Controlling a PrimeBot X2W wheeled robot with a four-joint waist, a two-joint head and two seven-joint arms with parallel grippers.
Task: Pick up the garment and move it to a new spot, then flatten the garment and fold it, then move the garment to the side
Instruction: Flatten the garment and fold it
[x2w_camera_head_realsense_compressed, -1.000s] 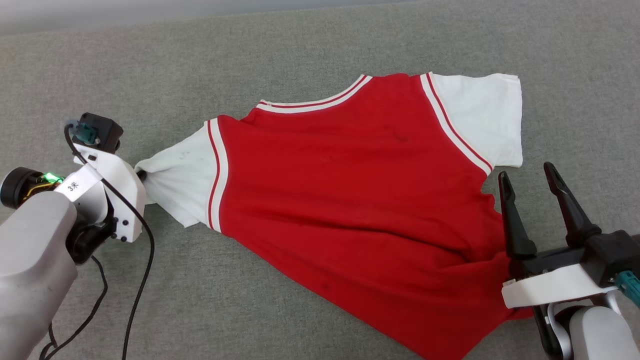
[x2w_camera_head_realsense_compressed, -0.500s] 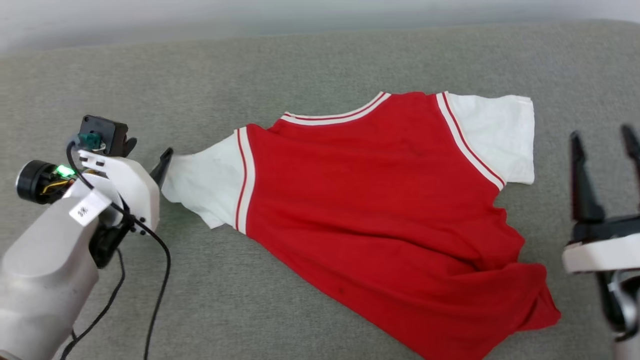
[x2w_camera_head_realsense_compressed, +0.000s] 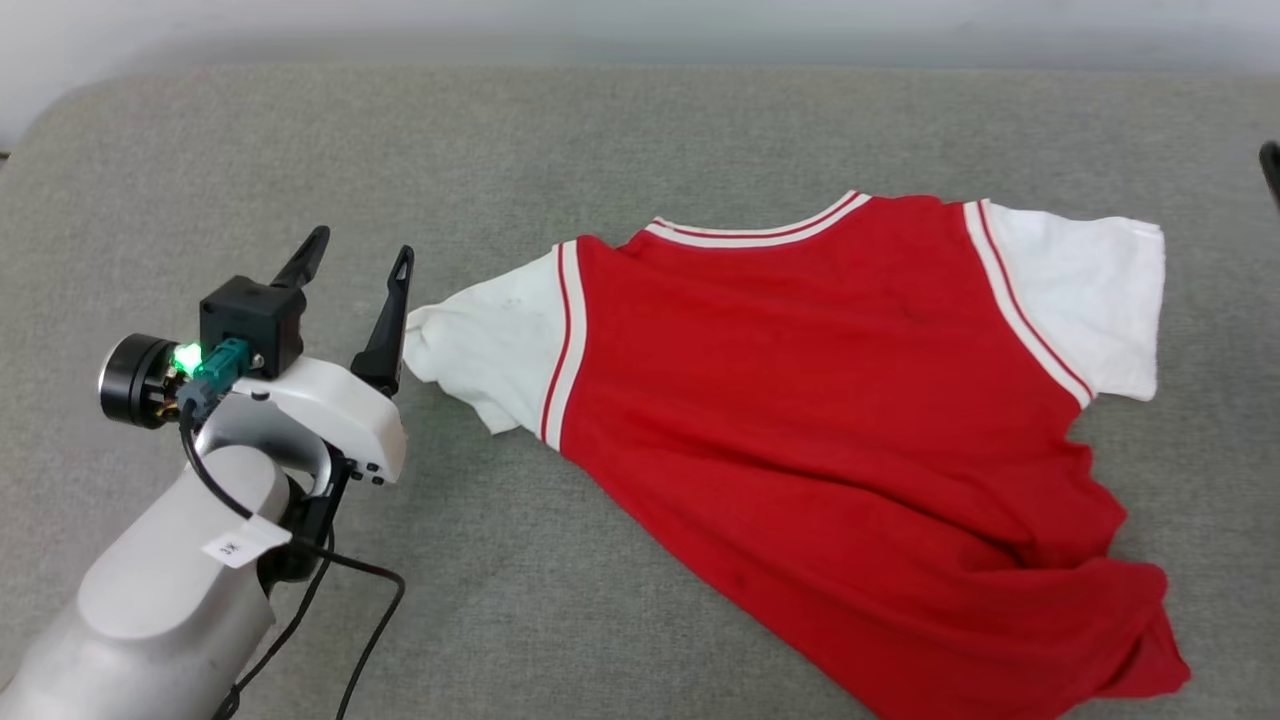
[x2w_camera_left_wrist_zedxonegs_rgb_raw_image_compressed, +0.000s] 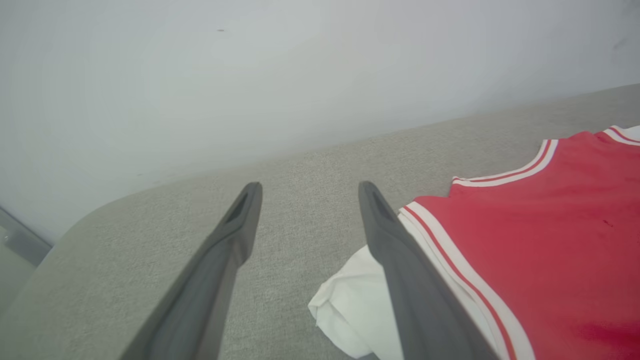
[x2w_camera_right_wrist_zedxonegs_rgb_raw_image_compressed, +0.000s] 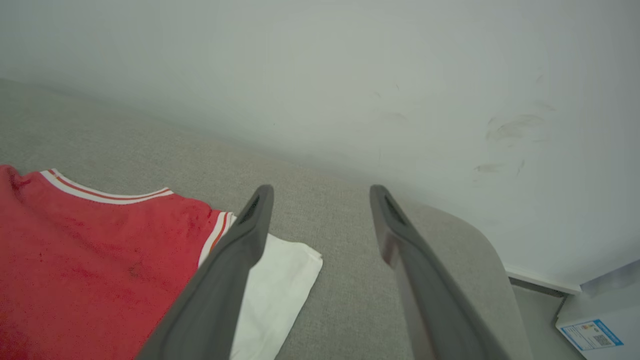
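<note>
Two tools gape empty. Just right of the left tool (x2w_camera_head_realsense_compressed: 360, 245) lies the garment (x2w_camera_head_realsense_compressed: 820, 400), spread on the grey surface (x2w_camera_head_realsense_compressed: 600, 130); the right tool (x2w_camera_right_wrist_zedxonegs_rgb_raw_image_compressed: 322, 190) hangs right of its far sleeve (x2w_camera_right_wrist_zedxonegs_rgb_raw_image_compressed: 280, 280). Light, limp cloth, I judge: pinch sleeve edges or hem corners.

Likely bare lab or test room: grey fabric-covered pad (x2w_camera_head_realsense_compressed: 600, 130) across centre, plain scuffed pale wall (x2w_camera_right_wrist_zedxonegs_rgb_raw_image_compressed: 350, 75) along top, labelled white box (x2w_camera_right_wrist_zedxonegs_rgb_raw_image_compressed: 600, 325) at lower right corner.
</note>
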